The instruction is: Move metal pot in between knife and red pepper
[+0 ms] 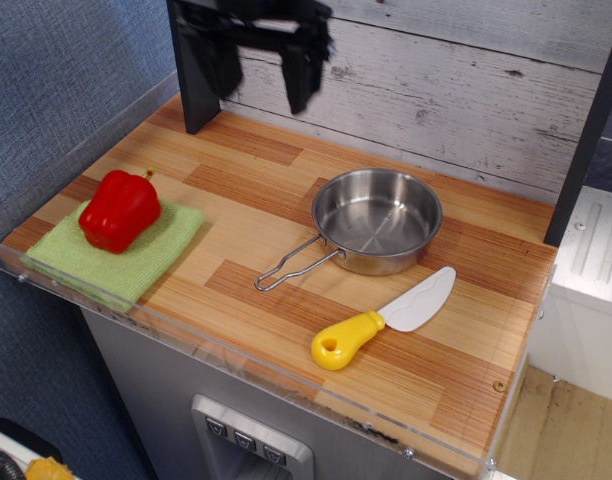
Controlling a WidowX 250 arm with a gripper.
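Observation:
The metal pot (pixel 376 218) sits right of the table's middle, its wire-loop handle (pixel 293 265) pointing front-left. The knife (pixel 382 319) lies just in front of it, yellow handle to the left, white blade to the right. The red pepper (pixel 118 209) rests on a green cloth (pixel 118 252) at the left. My gripper (pixel 263 82) hangs high at the back, above and left of the pot, open and empty, its two black fingers (pixel 301 72) apart.
A black post (pixel 193 80) stands at the back left beside the gripper. A clear acrylic rim (pixel 236 365) runs along the table's front and left edges. A white plank wall (pixel 436 90) closes the back.

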